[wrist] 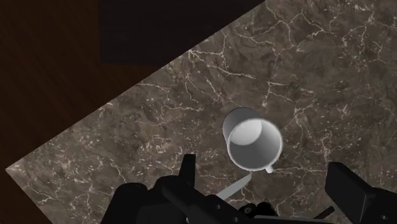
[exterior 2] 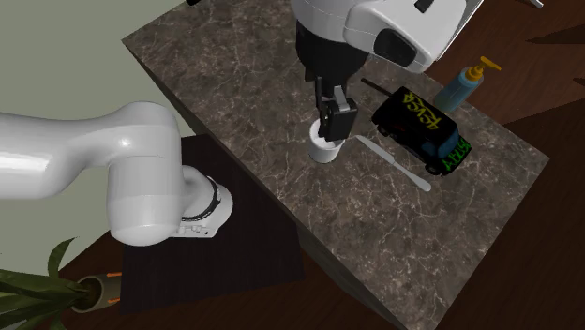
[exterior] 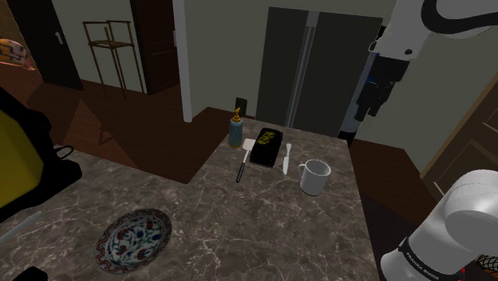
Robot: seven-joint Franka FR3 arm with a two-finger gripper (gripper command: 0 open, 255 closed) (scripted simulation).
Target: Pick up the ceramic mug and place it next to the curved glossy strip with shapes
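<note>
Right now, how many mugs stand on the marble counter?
1. The white mug stands upright on the counter beside a pale knife, below the open gripper. The arm may hide others.

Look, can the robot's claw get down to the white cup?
Probably yes. The claw hangs open above the white cup, with nothing between them. The knife and the black toy van lie off to one side of the cup.
</note>
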